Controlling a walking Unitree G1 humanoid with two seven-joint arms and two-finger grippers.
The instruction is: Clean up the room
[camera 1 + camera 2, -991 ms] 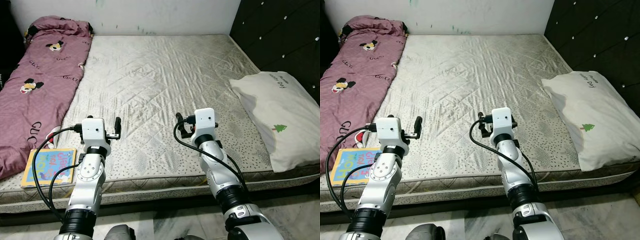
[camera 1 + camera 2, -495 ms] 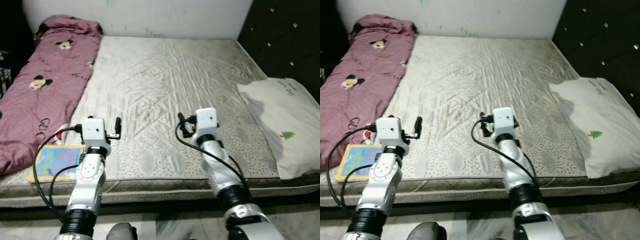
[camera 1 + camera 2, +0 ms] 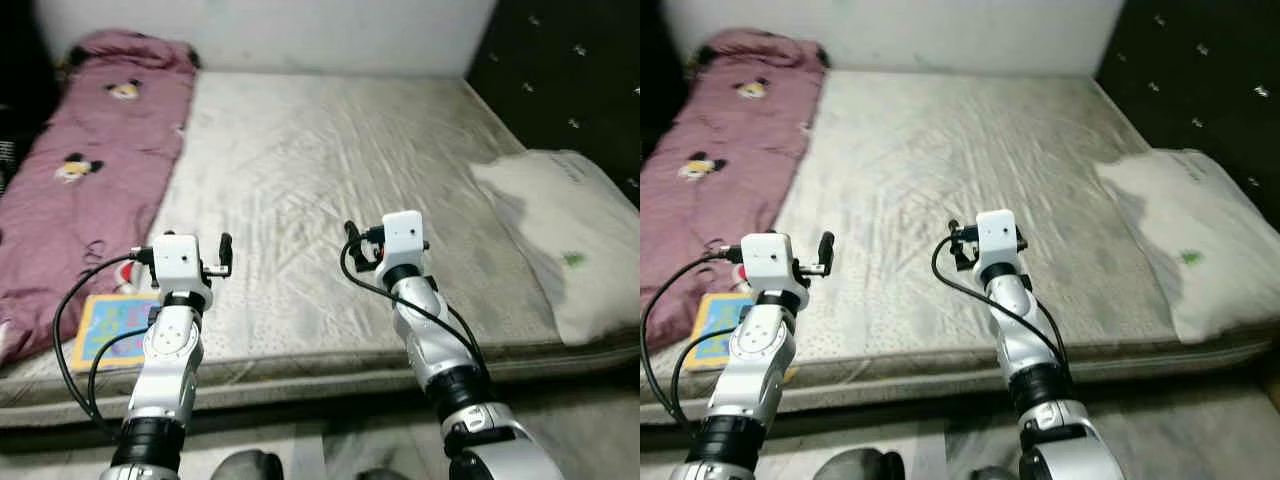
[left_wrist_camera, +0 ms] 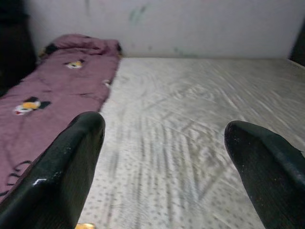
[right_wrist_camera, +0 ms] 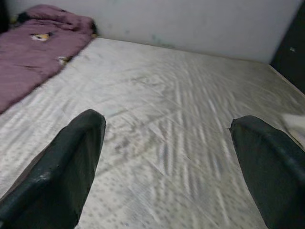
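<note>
Since a second ago the head camera has shifted and blurred; both arms stay raised over the mattress's near edge. Left gripper and right gripper hold their fingers wide apart, empty. A colourful book lies by the left arm, beside the purple blanket. Farther right rests a white pillow.

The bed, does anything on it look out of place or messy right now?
A colourful book lies at the mattress's front left corner, beside the purple blanket bunched along the left side. The white pillow sits askew, lying by the headboard on the right. The left claw and right claw hover open above the bare middle.
</note>
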